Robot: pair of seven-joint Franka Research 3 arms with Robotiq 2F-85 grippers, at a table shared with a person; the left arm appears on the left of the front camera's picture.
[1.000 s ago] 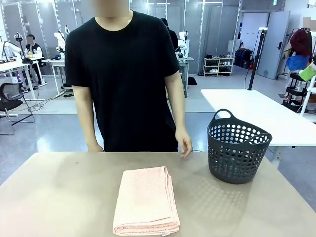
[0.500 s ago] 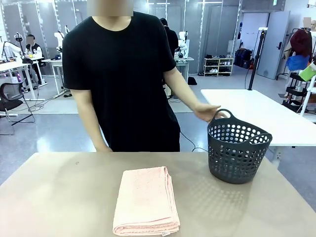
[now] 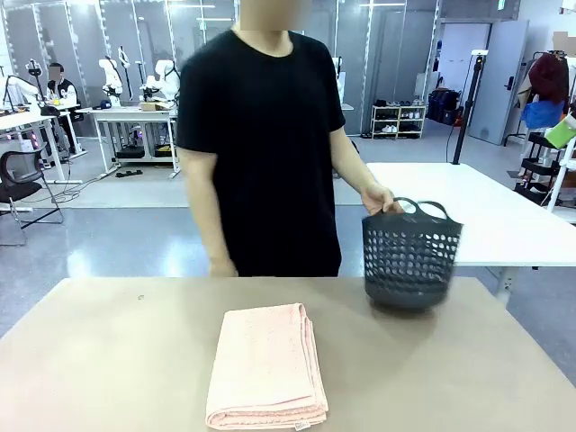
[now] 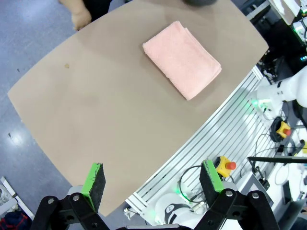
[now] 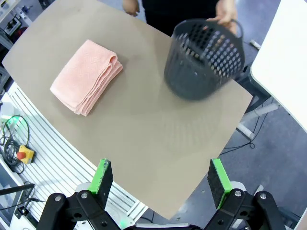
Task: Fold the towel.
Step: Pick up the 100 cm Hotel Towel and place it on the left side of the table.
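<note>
Towel (image 3: 266,364) status: you will find it lying flat on the surface (image 3: 108,360), near the robot's edge and a little left of centre, already doubled into a neat narrow rectangle with its stacked layers showing along one long side; judged from this shape, the fold looks complete or close to it. Note that the left hand (image 4: 152,179) hangs high above the surface with its jaws spread to full width and nothing between the green pads (image 4: 92,178); the right hand (image 5: 159,178) is likewise wide open, empty and well clear of the work. Both sit back over the near edge, which leaves the middle free for the person. The person's hand (image 3: 378,199) grips the rim handle of the dark grey basket (image 3: 410,255), which is tilted and blurred at the far right of the surface, well apart from the towel. Treat the basket as being handled by the person, probably to take it off the surface; keep both hands raised until that side is settled
</note>
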